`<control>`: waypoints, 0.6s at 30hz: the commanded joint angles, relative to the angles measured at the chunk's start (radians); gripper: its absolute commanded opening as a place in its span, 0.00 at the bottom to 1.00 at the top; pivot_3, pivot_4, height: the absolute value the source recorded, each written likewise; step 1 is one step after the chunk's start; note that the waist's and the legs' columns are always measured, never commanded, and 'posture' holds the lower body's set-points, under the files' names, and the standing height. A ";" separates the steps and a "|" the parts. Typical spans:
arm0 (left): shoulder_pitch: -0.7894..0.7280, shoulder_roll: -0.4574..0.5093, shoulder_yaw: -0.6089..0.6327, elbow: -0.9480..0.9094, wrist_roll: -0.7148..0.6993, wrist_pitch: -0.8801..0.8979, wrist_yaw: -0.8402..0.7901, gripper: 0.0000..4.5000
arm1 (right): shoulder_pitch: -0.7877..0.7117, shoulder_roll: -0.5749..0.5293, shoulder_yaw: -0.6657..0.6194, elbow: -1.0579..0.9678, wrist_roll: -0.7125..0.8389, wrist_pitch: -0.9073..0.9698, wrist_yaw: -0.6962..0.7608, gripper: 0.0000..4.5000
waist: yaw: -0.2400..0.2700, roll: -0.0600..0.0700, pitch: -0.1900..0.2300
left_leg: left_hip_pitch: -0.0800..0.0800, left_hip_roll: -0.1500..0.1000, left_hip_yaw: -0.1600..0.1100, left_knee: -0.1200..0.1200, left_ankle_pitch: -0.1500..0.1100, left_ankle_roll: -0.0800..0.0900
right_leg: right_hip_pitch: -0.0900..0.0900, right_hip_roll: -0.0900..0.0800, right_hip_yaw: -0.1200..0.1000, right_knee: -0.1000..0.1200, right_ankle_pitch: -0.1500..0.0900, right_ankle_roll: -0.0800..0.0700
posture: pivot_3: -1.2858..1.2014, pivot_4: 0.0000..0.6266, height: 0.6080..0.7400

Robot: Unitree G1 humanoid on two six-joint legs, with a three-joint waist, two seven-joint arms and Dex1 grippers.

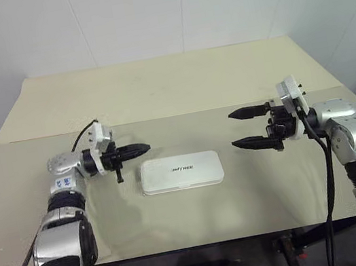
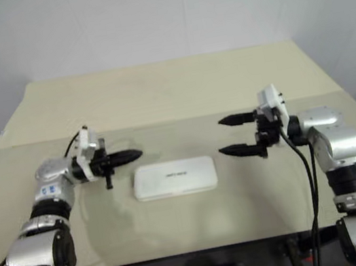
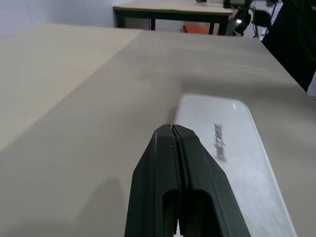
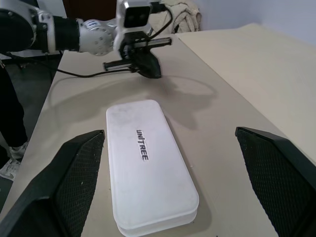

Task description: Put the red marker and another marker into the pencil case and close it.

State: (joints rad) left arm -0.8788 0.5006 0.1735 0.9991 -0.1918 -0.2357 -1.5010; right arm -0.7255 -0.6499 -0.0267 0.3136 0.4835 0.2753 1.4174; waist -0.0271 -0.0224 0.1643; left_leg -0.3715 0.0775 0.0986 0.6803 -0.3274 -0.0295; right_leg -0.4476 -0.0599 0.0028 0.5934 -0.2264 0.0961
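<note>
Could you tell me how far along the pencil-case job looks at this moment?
The pencil case lies shut and flat on the table, and no markers lie outside it, so packing and closing look done. Nothing is in hand: the left claw is shut and empty beside it, the right claw open. Only drawing the arms back seems left.

left pincer (image 1: 144, 146) closed, empty, pointing inward; right pincer (image 1: 239, 129) spread wide, level, facing it.
</note>
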 commanded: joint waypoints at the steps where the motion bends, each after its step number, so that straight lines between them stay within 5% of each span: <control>1: 0.056 0.026 -0.009 -0.148 -0.051 0.018 -0.053 0.00 | -0.034 0.004 -0.003 0.014 -0.005 -0.027 0.026 1.00 | 0.000 0.000 0.000 | 0.000 0.000 0.000 0.000 0.000 0.000 | 0.000 0.000 0.000 0.000 0.000 0.000 | 0.52 0.24 1.00; 3: 0.085 0.030 -0.012 -0.205 -0.073 0.070 -0.045 0.00 | -0.043 0.005 -0.001 0.028 -0.009 -0.033 0.035 1.00 | 0.001 0.000 0.000 | 0.000 0.000 0.000 0.000 0.000 0.000 | 0.000 0.000 0.000 0.001 0.000 0.000 | 0.52 0.24 1.00; 6: 0.125 0.043 -0.008 -0.290 -0.116 0.151 -0.033 0.13 | -0.055 0.004 0.003 0.054 -0.017 -0.041 0.049 1.00 | 0.002 0.000 0.000 | 0.000 0.000 0.000 0.001 0.000 0.000 | 0.000 0.000 0.000 0.001 0.000 0.000 | 0.52 0.24 1.00; 18: 0.313 0.155 0.006 -0.621 -0.261 0.293 -0.046 0.99 | -0.091 -0.015 0.009 0.139 -0.043 -0.067 0.118 1.00 | -0.001 0.002 0.001 | 0.001 0.001 0.001 0.000 0.000 -0.001 | 0.000 0.000 0.000 0.001 0.000 0.000 | 0.52 0.24 1.00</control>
State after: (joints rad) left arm -0.5728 0.6382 0.1644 0.4342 -0.4112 0.0357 -1.5007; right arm -0.7898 -0.6450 -0.0056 0.4479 0.4383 0.2293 1.4967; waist -0.0283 -0.0205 0.1656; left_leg -0.3700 0.0785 0.0996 0.6804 -0.3276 -0.0301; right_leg -0.4477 -0.0597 0.0033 0.5944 -0.2266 0.0958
